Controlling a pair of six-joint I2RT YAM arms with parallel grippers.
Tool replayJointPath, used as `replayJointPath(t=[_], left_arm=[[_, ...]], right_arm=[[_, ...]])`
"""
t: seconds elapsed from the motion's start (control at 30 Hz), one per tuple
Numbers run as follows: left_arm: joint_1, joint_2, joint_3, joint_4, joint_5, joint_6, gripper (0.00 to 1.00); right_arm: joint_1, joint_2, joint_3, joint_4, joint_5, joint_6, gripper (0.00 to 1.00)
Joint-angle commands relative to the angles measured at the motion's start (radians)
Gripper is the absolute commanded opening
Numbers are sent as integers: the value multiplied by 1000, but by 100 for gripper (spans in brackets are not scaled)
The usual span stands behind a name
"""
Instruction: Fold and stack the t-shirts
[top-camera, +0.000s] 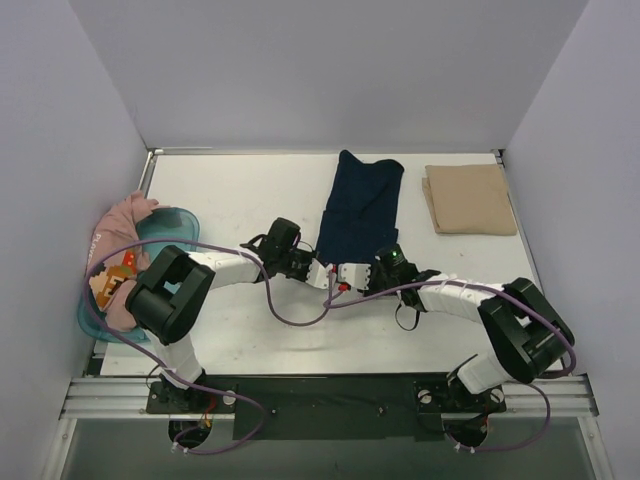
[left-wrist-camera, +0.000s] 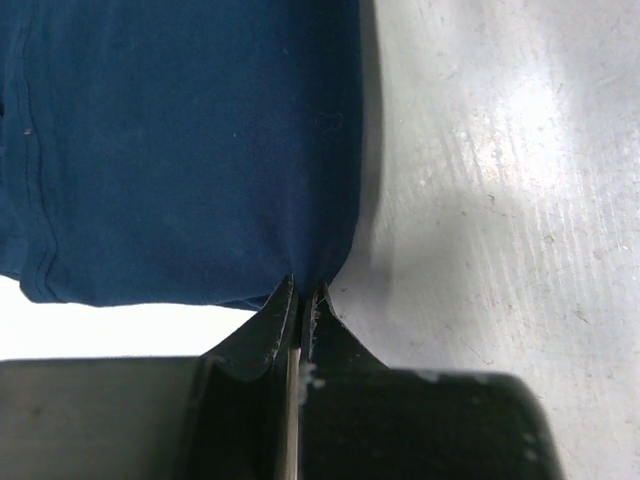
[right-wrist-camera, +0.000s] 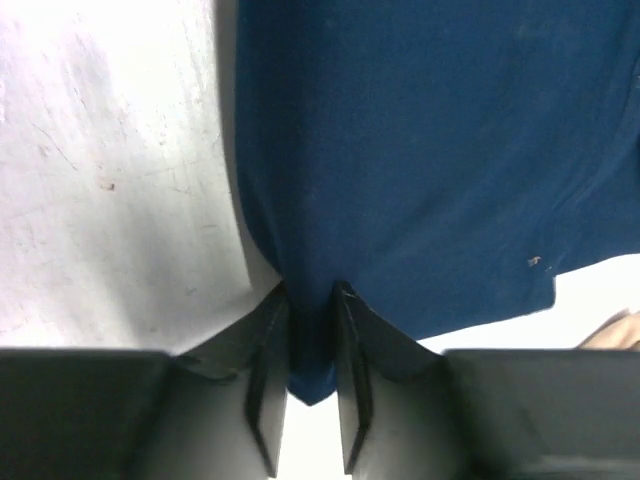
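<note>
The dark navy t-shirt (top-camera: 360, 205) lies folded into a long strip at the table's middle. My left gripper (top-camera: 325, 272) and right gripper (top-camera: 350, 275) sit close together at its near edge. In the left wrist view the left gripper (left-wrist-camera: 301, 285) is shut, pinching a corner of the navy cloth (left-wrist-camera: 180, 150). In the right wrist view the right gripper (right-wrist-camera: 312, 292) is closing on a fold of navy cloth (right-wrist-camera: 420, 150) that pokes out behind the jaws. The tan-beige t-shirt (top-camera: 468, 198) lies folded at the back right. The pink t-shirt (top-camera: 120, 225) hangs over the tub.
A teal plastic tub (top-camera: 182, 222) stands at the table's left edge with the pink shirt in it. The white table (top-camera: 240, 195) is walled by grey panels at the back and sides. Purple cables loop from both arms over the near table.
</note>
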Motion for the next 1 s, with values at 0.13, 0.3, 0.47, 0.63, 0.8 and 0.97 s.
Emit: replayJointPath(t=[0.13,0.3,0.47,0.63,0.8,0.97], left_arm=[[-5,-59,2,59,32,-29,0],[-8,-125,110,-306,80,-71,0],[-12,-220,211,-804,167,-64,0],[-66,-387,209,-1073,206,-53,0],[-124,-507,268,-1295,222,-125,0],[-120,-536,360,-1353,252,-243,0]], right_arm=[[22,0,-38,-137,99,15,0],[129,-219,-9,-437,49,65,0],[270,-414,60,-745,-43,200,0],[481,-555,153,-958,-129,364,0],[552,-572,323,-1101,-328,486,0],[525,-586,399,-1113,-427,544,0]])
